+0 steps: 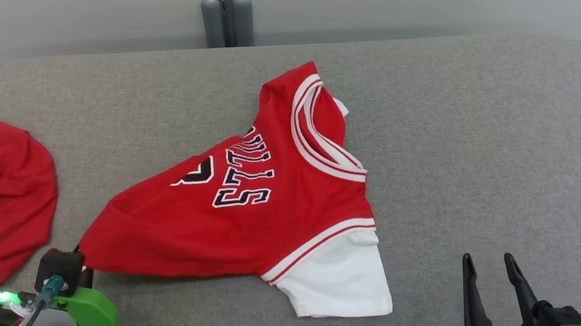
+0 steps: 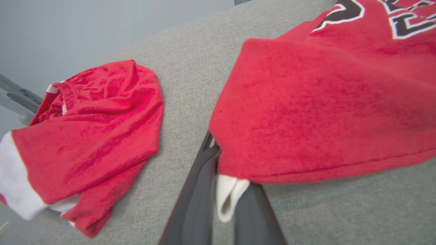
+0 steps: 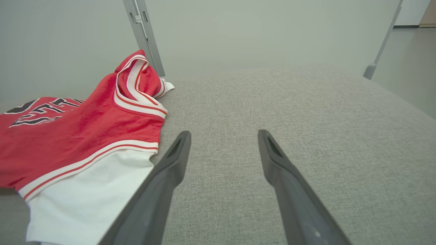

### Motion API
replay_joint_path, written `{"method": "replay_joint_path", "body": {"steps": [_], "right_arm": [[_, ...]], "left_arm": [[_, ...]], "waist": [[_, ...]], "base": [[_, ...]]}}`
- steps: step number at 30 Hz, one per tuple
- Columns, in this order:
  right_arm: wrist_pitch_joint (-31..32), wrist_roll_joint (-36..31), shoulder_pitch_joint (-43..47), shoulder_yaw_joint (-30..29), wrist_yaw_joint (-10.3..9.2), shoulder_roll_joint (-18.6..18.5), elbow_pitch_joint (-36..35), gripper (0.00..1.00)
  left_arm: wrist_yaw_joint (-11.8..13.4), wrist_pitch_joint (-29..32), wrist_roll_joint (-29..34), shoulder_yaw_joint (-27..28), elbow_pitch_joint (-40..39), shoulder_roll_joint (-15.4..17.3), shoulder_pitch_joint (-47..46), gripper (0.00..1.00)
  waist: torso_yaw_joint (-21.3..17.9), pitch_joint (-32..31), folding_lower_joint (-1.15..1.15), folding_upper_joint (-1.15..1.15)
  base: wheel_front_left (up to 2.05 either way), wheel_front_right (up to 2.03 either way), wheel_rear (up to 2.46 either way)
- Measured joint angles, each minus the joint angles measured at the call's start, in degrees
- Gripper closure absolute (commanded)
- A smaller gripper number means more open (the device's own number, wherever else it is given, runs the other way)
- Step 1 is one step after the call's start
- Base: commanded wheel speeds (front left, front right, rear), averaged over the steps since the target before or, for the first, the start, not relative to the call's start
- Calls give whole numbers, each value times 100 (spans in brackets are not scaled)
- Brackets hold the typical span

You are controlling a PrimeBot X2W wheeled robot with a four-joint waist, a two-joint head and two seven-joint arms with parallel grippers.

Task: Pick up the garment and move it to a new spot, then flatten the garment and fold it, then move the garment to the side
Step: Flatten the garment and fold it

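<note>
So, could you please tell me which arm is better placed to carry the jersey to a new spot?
Left. The left fingers are clamped on the jersey's corner; the right fingers stand open over the grey surface, beside the white sleeve, touching no cloth.

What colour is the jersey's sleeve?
The sleeve is white; the head view shows it best.
</note>
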Motion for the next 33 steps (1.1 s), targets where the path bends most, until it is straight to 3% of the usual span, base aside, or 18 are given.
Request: {"method": "replay_joint_path", "body": {"steps": [2,3,4,5,9,14,16,21,25,28,33], "right_arm": [[0,0,26,7,0,16,7,0],[0,0,30,9,0,21,8,0],[0,0,30,12,0,22,13,0],[0,0,30,21,0,24,20,0],[0,0,29,70,0,42,48,0],[0,20,80,31,0,41,44,0],[0,29,149,-4,0,19,42,0],[0,33,196,3,0,-20,49,0],[0,32,168,132,0,-35,70,0],[0,31,32,274,0,-44,98,0],[0,35,-84,312,0,-32,111,0]], "left_arm": [[294,303,376,-146,-410,291,-2,100],[376,461,595,-263,-566,412,-2,76],[424,592,679,-363,-675,470,8,21],[441,794,817,-520,-760,522,41,0],[388,1313,901,-1045,-628,453,486,0],[477,1469,402,-940,-598,292,982,0],[516,1492,97,-735,-911,315,1130,0],[597,1346,87,-388,-2214,470,876,0],[235,1629,194,-734,-2515,191,221,0],[-67,1863,224,-1050,-1942,-189,-243,0],[-570,1997,126,-1372,-345,-891,-935,0]], "waist": [[74,-38,0,0],[111,-56,0,0],[139,-70,0,0],[168,-91,0,0],[216,-179,0,0],[189,-239,0,0],[188,-268,0,0],[178,-339,0,0],[106,-374,0,0],[-3,-363,0,0],[-267,-274,0,0]], "base": [[0,0,0],[0,0,0],[0,0,0],[0,0,0],[0,0,0],[0,0,0],[0,0,0],[0,0,0],[0,0,0],[0,0,0],[0,0,0]]}}
